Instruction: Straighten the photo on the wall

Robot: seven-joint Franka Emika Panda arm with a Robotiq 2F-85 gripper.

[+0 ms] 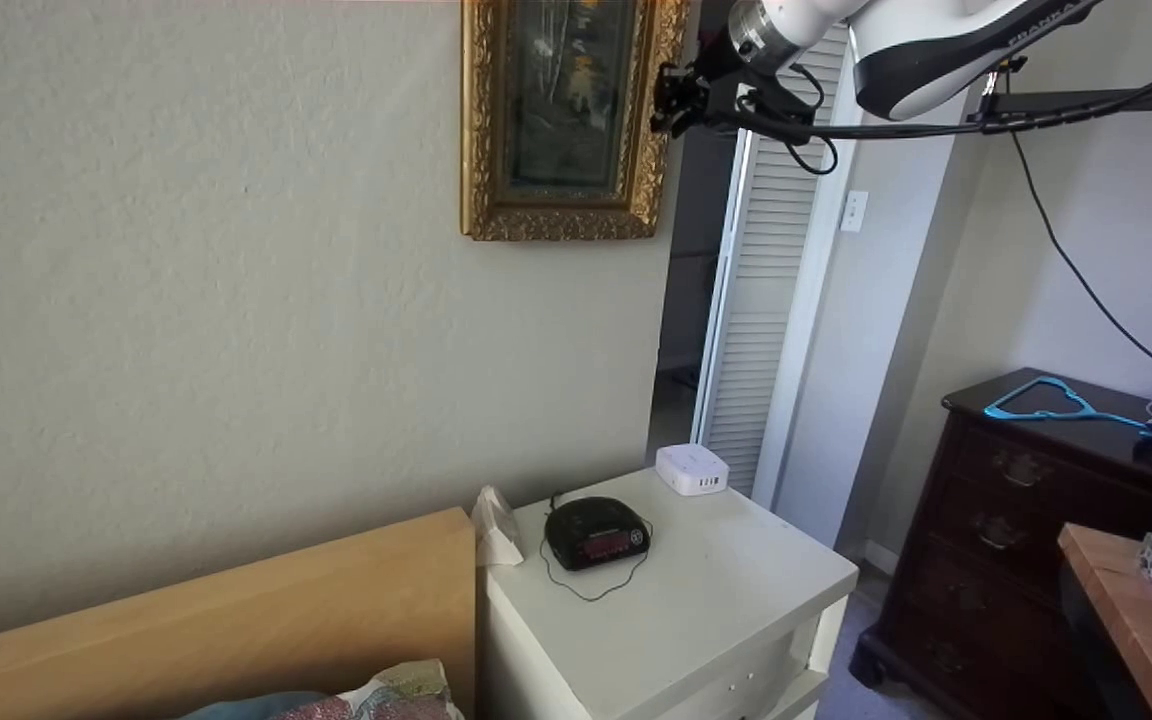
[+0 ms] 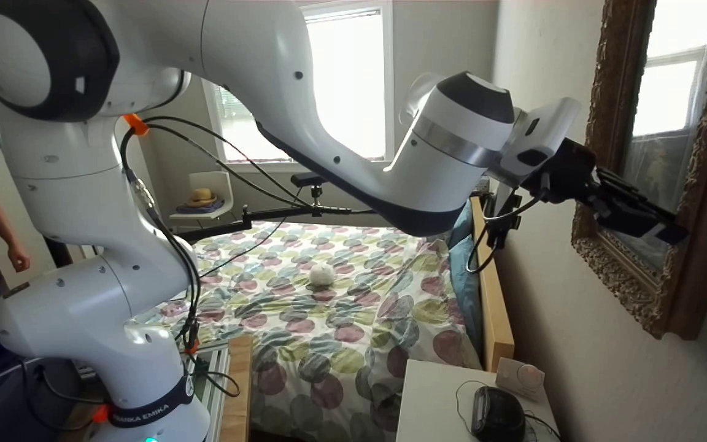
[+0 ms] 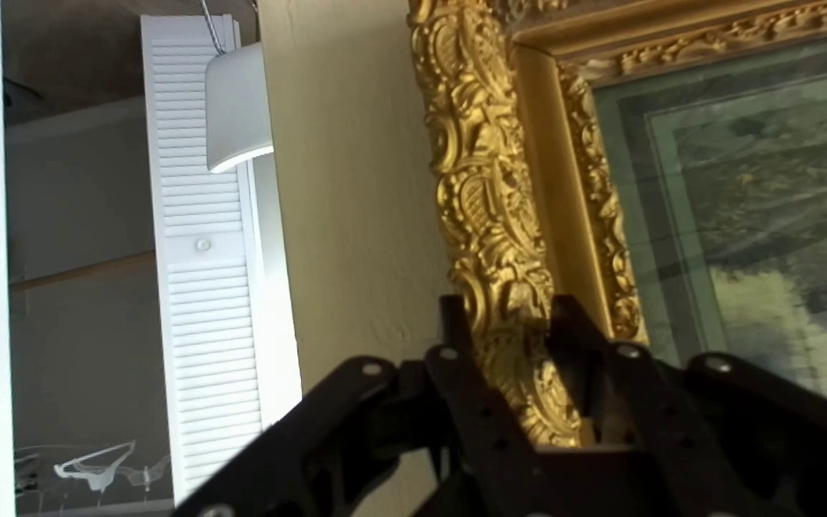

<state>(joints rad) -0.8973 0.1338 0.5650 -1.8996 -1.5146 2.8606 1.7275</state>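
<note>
The photo, in an ornate gold frame, hangs on the wall (image 1: 266, 300). It shows in both exterior views (image 1: 566, 110) (image 2: 654, 153) and large in the wrist view (image 3: 643, 179), which appears upside down. Its top is cut off in both exterior views. In an exterior view its lower edge looks about level. My gripper (image 1: 664, 105) is at the frame's side edge, above the lower corner. It shows in the other views too (image 2: 676, 233) (image 3: 505, 309). The partly closed fingers lie on either side of the outer gold moulding and seem to touch it. The finger ends are partly dark.
A white nightstand (image 1: 726, 590) stands below the photo with a black alarm clock (image 1: 596, 530), a white box (image 1: 691, 470) and a tissue box (image 1: 498, 530). A wooden headboard (image 1: 236, 610) and bed (image 2: 304, 294) are beside it. A white louvered door (image 1: 771, 280) is past the wall's edge.
</note>
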